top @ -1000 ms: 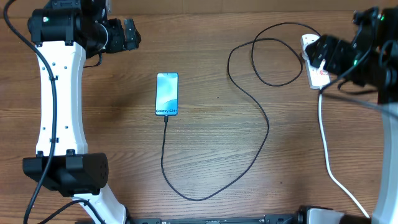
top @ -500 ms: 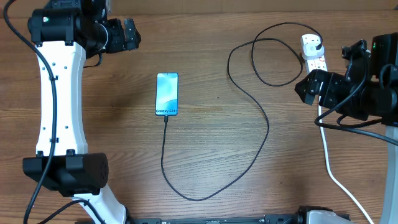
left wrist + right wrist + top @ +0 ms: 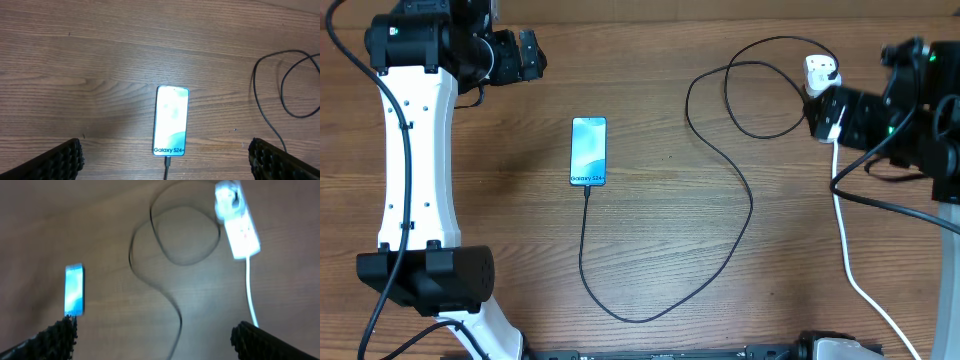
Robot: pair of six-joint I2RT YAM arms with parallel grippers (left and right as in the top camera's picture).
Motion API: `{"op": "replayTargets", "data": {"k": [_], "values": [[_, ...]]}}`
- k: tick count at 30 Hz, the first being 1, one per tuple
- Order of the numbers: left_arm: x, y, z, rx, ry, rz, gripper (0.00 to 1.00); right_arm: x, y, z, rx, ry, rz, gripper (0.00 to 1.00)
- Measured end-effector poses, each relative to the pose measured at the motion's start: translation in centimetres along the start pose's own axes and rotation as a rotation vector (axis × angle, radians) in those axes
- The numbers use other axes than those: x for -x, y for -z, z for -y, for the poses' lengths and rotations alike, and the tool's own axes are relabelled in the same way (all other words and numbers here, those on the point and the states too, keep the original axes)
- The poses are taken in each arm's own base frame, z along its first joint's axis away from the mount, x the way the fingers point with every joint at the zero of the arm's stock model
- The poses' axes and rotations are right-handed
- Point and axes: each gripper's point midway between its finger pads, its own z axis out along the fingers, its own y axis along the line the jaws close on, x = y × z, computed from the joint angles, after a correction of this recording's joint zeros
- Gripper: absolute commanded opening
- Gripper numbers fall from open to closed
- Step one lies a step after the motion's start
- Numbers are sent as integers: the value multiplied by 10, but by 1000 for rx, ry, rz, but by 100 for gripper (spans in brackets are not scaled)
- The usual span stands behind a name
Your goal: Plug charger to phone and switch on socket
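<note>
The phone [image 3: 588, 151] lies flat on the wooden table with its screen lit; it also shows in the left wrist view [image 3: 171, 120] and the right wrist view [image 3: 74, 290]. The charger, a thin black cable [image 3: 745, 190], runs from the phone's bottom edge in a long loop to a white plug seated in the socket [image 3: 820, 72], a white power strip at the back right [image 3: 236, 222]. My left gripper [image 3: 528, 55] hangs open at the back left, apart from the phone. My right gripper [image 3: 820, 113] is open, over the near end of the socket.
The socket's thick white cord [image 3: 850, 260] runs down the right side toward the front edge. The left arm's white link [image 3: 415, 150] and base [image 3: 425, 280] stand along the left side. The right arm's body [image 3: 920, 110] fills the back right corner.
The right gripper swung out toward the front and came back over the socket's near end. The left arm, the phone and the cable stayed put.
</note>
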Motion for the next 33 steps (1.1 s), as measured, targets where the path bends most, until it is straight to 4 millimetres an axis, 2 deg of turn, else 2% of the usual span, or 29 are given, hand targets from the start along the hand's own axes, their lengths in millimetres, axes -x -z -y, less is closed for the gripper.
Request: {"op": "replayTargets", "data": {"k": [5, 8, 11, 13, 17, 25, 33], "values": [[0, 0, 0, 0, 0, 0, 100, 23, 3, -5, 31, 40, 191, 100], [0, 0, 0, 1, 0, -1, 100, 24, 17, -7, 52, 66, 329, 100], [0, 0, 0, 1, 0, -1, 100, 16, 32, -5, 64, 88, 466, 100], [0, 0, 0, 1, 0, -2, 100, 3, 37, -2, 72, 100, 547, 100], [-1, 0, 0, 2, 1, -3, 100, -29, 30, 8, 85, 115, 660, 100], [-1, 0, -1, 4, 1, -2, 100, -93, -14, 28, 116, 141, 792, 100], [-1, 0, -1, 4, 1, -2, 100, -125, -50, 32, 164, 166, 862, 100]]}}
